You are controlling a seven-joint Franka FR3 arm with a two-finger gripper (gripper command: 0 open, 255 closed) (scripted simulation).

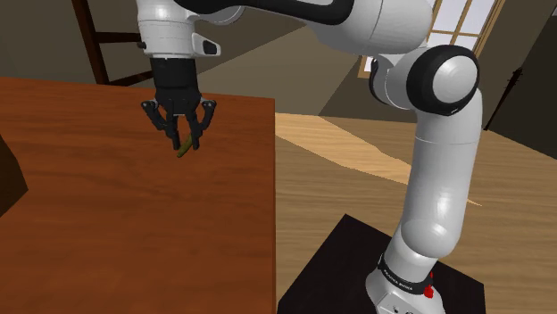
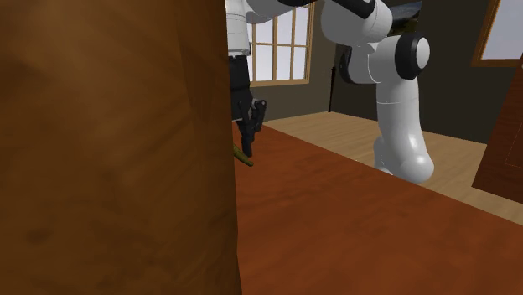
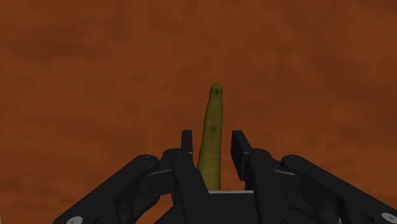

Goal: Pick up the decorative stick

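Stick's place: the decorative stick (image 3: pixel 212 130) lies between and below the two open fingers (image 3: pixel 186 153) of the tool (image 1: pixel 186 141), on the far part of the desk (image 1: pixel 107 232), near its right edge in the shoulder view.
Grip: the tool is open around the stick, not gripping it yet, with a gap on each side and the stick lying flat along the desk.
Risk, slipping: the stick is narrow, rounded and tapering, so the pads will probably bear on very little of it. A quick lift could let it slide out and drop onto the desk.
Risk, pivoting: if held near one end, it may swing between the pads. In the shoulder view it already slants a little from the tool's line.
Risk, dragging: the stick is not yet clear of the wood. If it still touches once gripped, a sideways move would lever it loose.
Stick's look: olive green with brownish mottling, slim, smooth, narrowing to a blunt darker tip.
Desk: reddish-brown wood, bare around the stick.
Beyond: the white arm (image 1: pixel 442 178) bends over from its black stand (image 1: pixel 339 276) at the near right. The pale wood floor (image 1: pixel 357 161) lies past the desk's edge, and a dark chair back (image 1: pixel 94 45) stands at the far left.
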